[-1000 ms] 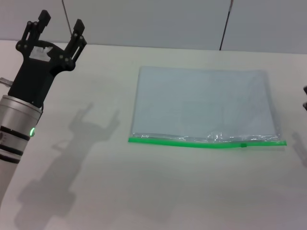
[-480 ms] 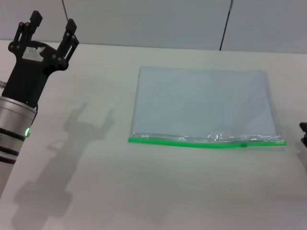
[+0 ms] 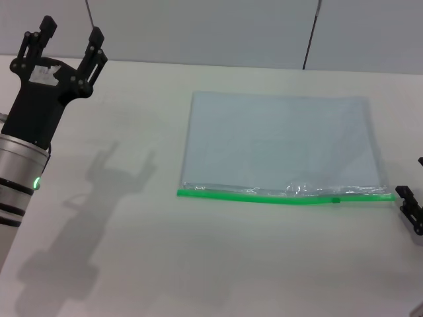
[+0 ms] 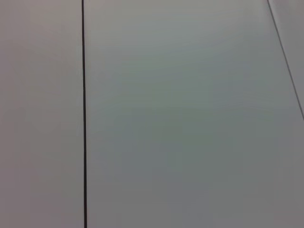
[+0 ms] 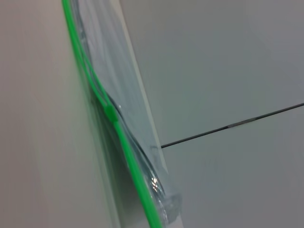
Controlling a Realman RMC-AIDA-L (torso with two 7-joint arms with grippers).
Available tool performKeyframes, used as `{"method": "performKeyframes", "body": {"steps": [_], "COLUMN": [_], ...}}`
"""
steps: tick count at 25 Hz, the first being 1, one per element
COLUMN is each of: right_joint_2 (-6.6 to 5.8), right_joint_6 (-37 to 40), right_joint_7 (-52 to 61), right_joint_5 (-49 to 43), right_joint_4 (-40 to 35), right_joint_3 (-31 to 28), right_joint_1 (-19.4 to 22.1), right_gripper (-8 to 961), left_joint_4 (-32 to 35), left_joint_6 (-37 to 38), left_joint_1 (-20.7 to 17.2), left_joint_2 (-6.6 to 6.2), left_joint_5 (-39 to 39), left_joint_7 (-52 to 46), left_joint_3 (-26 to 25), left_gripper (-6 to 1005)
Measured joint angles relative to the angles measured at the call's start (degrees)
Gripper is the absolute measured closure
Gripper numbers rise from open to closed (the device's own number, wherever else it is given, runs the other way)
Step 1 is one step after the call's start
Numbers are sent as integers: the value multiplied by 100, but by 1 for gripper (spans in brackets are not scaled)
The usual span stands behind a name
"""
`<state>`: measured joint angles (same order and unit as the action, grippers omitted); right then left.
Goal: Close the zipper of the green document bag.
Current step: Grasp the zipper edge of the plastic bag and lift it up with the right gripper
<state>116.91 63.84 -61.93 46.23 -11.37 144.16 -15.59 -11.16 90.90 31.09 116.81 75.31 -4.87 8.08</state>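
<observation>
While the green document bag (image 3: pixel 281 142) lay flat on the table (image 3: pixel 198 264), toward its far right part, the zipper (image 3: pixel 284 196) ran along the bag's near edge, with the small slider (image 3: pixel 336 199) close to the right end. At the right edge of the table, just beside that end of the zipper, the right gripper (image 3: pixel 411 210) was partly visible; I cannot tell how its jaws stood. Well apart, near the far left corner, the left gripper (image 3: pixel 65 36) hung above the table with jaws wide and empty.
</observation>
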Motion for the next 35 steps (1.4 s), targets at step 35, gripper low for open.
{"method": "performKeyframes", "body": {"steps": [35], "right_joint_2": [-27], "right_joint_6": [-706], "right_joint_7": [-182], "right_joint_5": [-9], "right_joint_4": [-442], "right_joint_3": [424], "right_joint_1": [-478], "right_gripper": [254], "left_joint_4": [0], "left_joint_6": [5], "left_joint_1": [31], "left_joint_2": [9], "left_joint_5": [1], "left_joint_7": [-14], "left_joint_3": [10], "left_gripper": [222]}}
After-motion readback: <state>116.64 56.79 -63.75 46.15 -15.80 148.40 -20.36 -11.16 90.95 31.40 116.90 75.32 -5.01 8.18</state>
